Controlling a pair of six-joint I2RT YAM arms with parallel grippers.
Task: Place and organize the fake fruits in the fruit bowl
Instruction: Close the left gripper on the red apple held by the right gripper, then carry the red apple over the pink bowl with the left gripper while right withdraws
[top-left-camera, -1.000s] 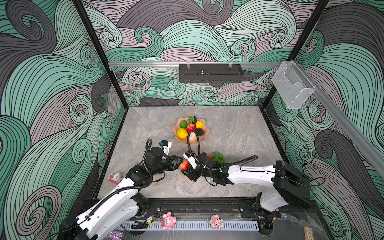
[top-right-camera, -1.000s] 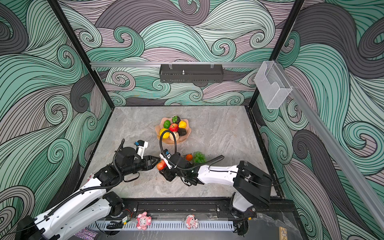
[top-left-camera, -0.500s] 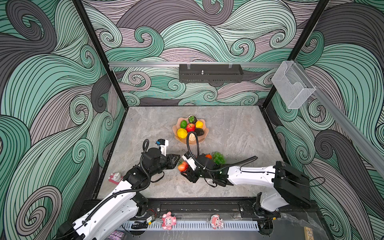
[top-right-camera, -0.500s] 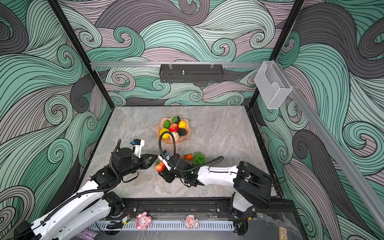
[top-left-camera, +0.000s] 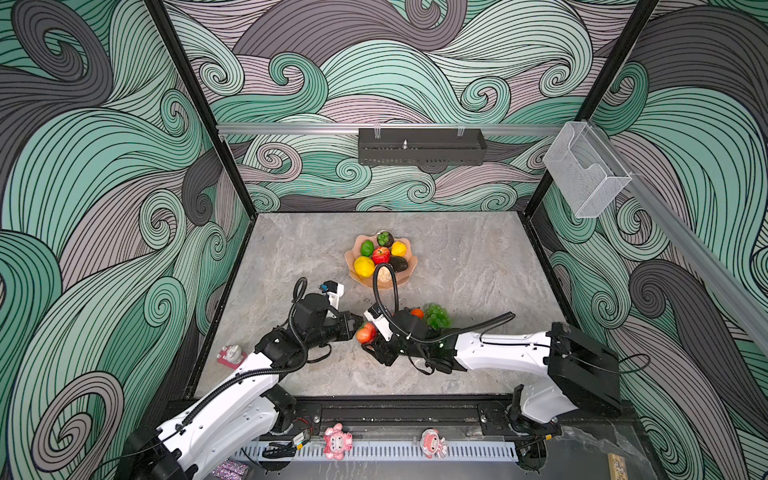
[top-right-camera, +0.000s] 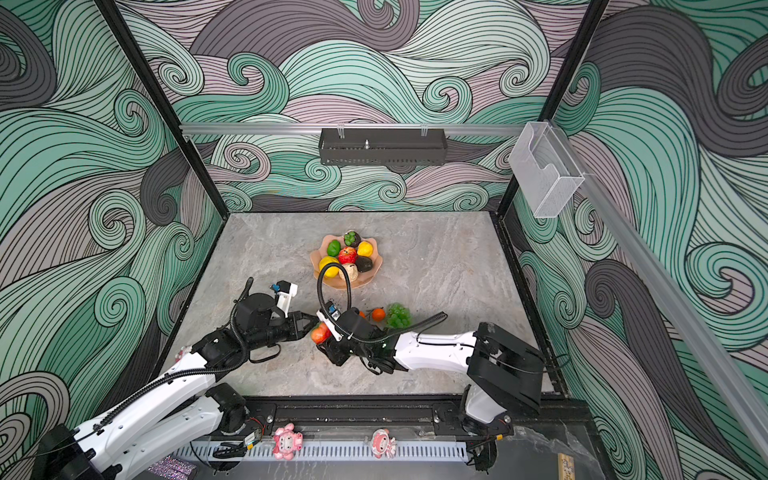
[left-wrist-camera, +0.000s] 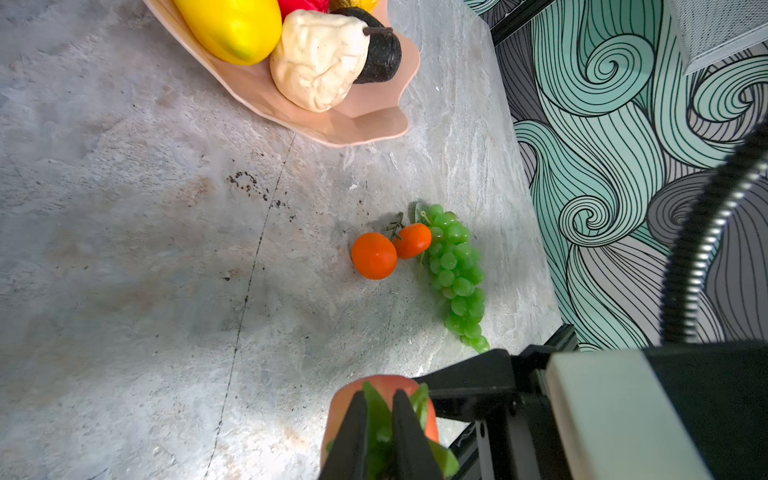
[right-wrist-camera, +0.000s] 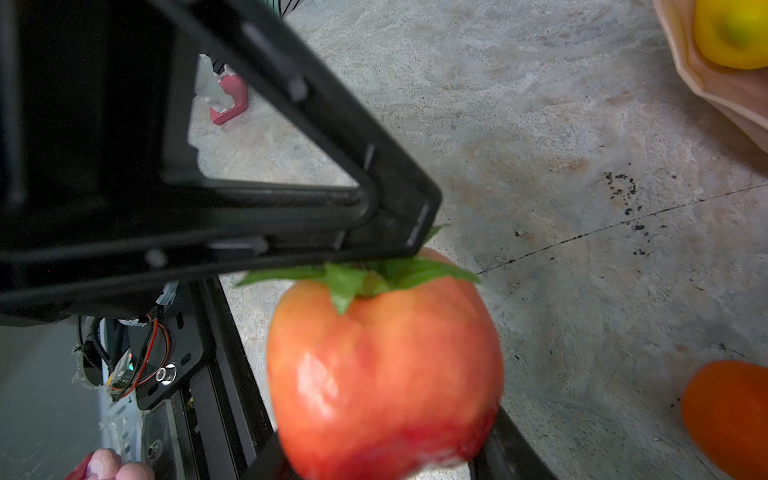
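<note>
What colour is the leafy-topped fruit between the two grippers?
The fruit is orange-red, deeper red at one end, with green leaves; clearest in the right wrist view.

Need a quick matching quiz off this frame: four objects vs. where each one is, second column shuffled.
1. red fruit with green leaves
2. green grapes
3. dark avocado
4. pink figurine

A. in the fruit bowl
B. gripped by jaws
C. on the table beside two small oranges
D. near the table's left edge

Pairs: 1-B, 2-C, 3-A, 4-D
</note>
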